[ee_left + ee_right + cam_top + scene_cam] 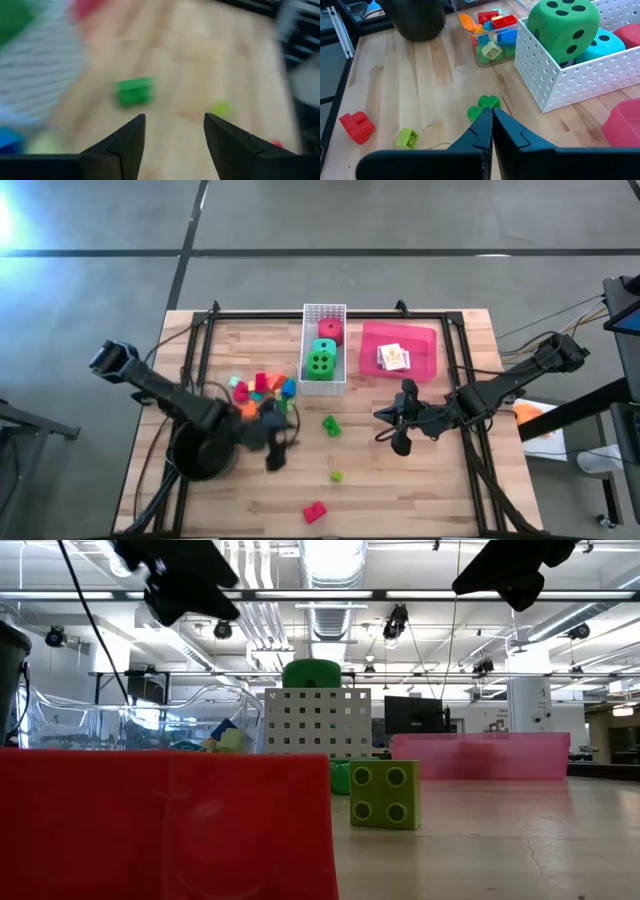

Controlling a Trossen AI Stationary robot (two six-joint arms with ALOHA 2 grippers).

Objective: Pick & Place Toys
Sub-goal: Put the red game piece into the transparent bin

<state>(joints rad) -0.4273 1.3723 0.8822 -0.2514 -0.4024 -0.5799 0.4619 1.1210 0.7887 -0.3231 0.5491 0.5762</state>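
High view first, looking straight down: the white perforated plastic basket [324, 350] at the back of the wooden table [420, 490] already holds the big green foam die [321, 361], the teal die [326, 346] behind it and the red die [330, 330] at the far end. That part looks settled! Just beside it, the pink plastic tray [400, 352] carries a small flat card pack [394, 357].

Plenty left, though. A heap of small multicoloured building bricks [262, 387] sits to the left of the basket, apparently inside a clear container. Three pieces lie loose on the bare wood: a green brick [331, 425] near the middle, a small yellow-green brick [336, 476] nearer the front, and a red brick [314, 512] at the front edge.

The left gripper [272, 456] hangs over the table between the heap and the loose green brick, next to the round black pot [203, 451]. In its wrist view its fingers [126, 145] stand about half apart with nothing between them, the green brick ahead on the wood. The right gripper [400, 442] waits over the right half, fingers pressed together and empty.

My read: the dice are done, the bricks barely begun, and the green one looks like the next target.
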